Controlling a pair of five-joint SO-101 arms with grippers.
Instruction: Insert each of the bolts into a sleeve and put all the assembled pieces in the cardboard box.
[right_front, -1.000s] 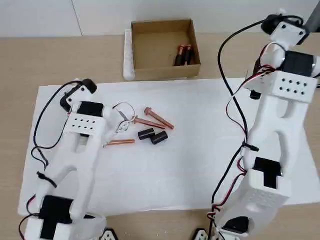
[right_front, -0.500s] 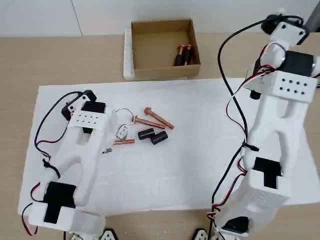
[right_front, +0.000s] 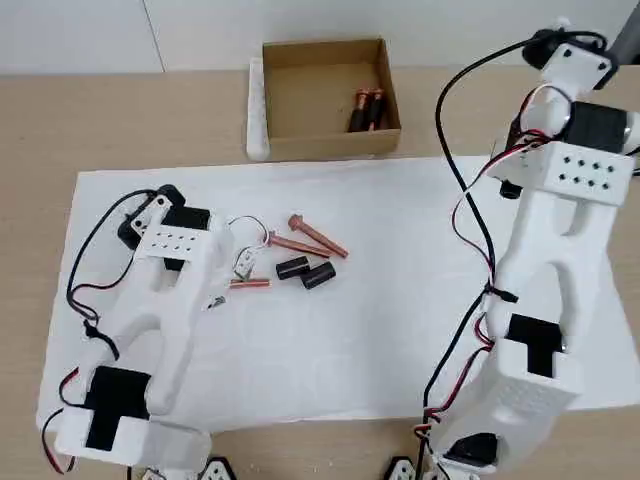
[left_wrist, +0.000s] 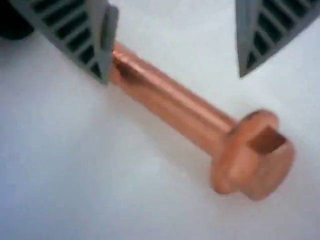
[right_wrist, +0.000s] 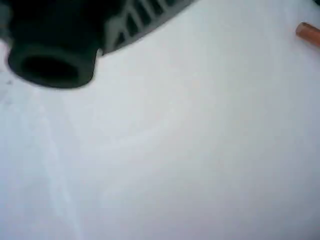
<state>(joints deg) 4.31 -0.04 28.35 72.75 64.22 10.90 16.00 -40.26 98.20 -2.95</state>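
Left wrist view: the left hand (left_wrist: 172, 74) stands apart astride the bolt (left_wrist: 200, 125), toward the white sheet's (right_front: 400, 350) left edge. One finger (left_wrist: 95, 50) touches the shaft, so closing off-centre could roll it away. The right hand (right_wrist: 95, 35) looks clamped on a black sleeve (right_wrist: 52, 62).

Bright, even overhead light — soft, faint shadows.
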